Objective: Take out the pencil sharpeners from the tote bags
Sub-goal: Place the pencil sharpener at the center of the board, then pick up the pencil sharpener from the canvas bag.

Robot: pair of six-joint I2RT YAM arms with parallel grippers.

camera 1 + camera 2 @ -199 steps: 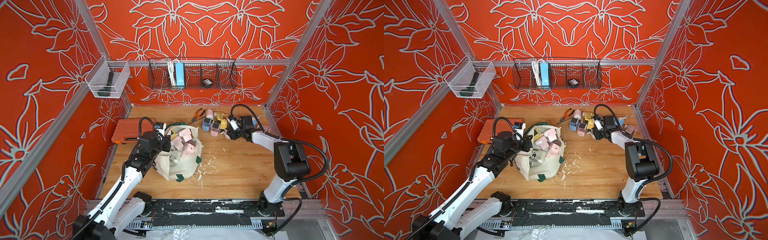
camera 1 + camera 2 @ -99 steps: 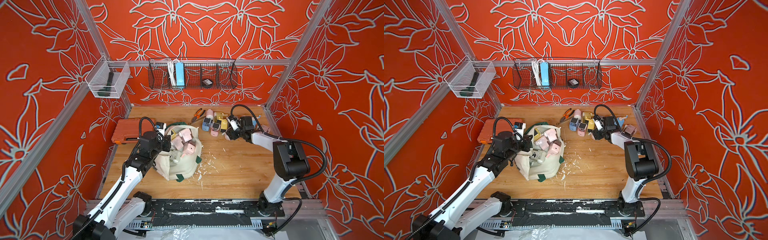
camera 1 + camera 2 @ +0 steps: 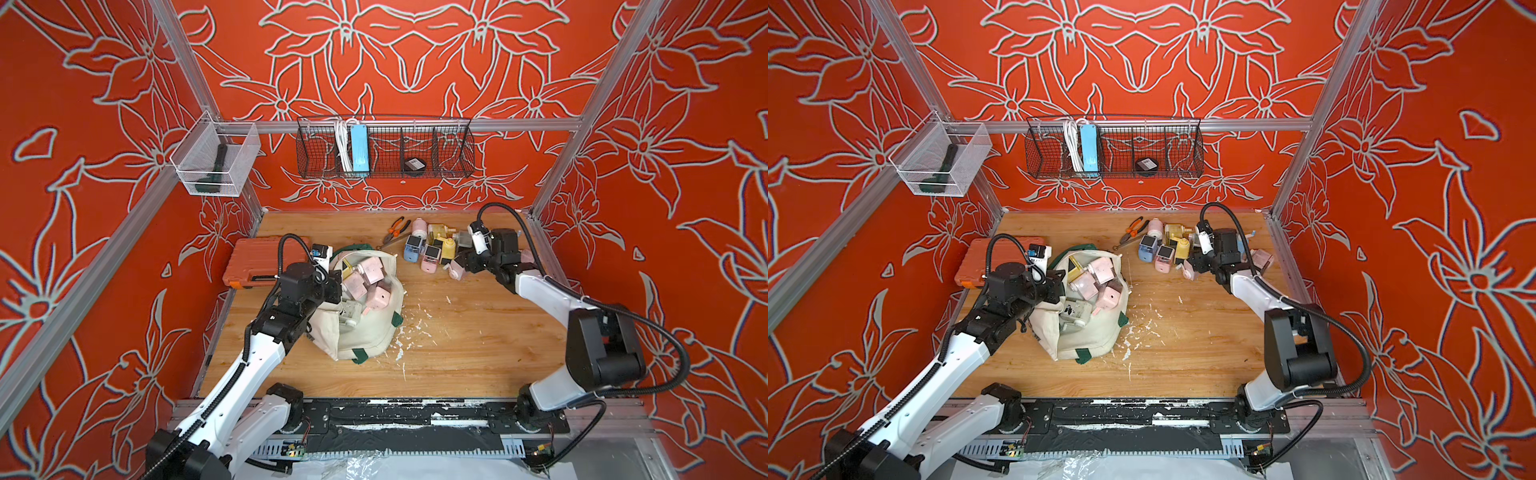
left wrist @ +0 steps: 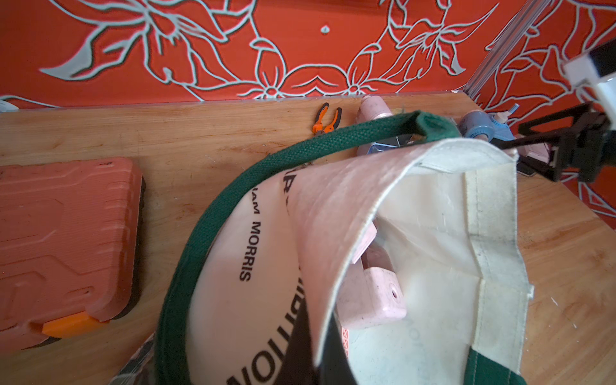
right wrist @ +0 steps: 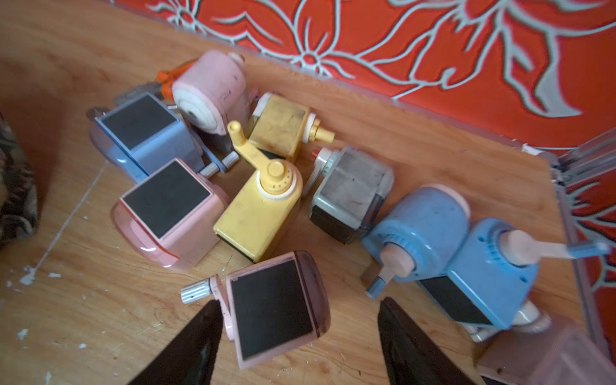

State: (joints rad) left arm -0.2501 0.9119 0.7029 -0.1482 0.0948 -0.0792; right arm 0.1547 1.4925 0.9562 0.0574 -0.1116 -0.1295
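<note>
A cream tote bag (image 3: 365, 332) with green straps slumps mid-table, its mouth held up by my left gripper (image 3: 332, 286), which is shut on the rim (image 4: 320, 300). Several pencil sharpeners fill it, pink ones (image 3: 372, 270) on top and one (image 4: 373, 300) just inside the rim. At the back right lies a pile of sharpeners (image 3: 432, 249) in pink, blue, yellow and grey. My right gripper (image 5: 300, 301) hangs open over the pile's near edge. A pink sharpener (image 5: 273, 306) rests on the wood between its fingers (image 5: 193, 340), close to one and well apart from the other.
An orange tool case (image 3: 259, 262) lies at the left wall. Orange-handled pliers (image 3: 395, 228) sit behind the bag. A wire basket (image 3: 384, 147) and a clear bin (image 3: 214, 160) hang on the walls. White flecks (image 3: 411, 328) dot the wood. The right wall rail (image 5: 566, 206) runs close to the pile.
My right gripper has shifted slightly at the pile's edge and its jaws stand a little wider. The left arm and the bag have not moved.
</note>
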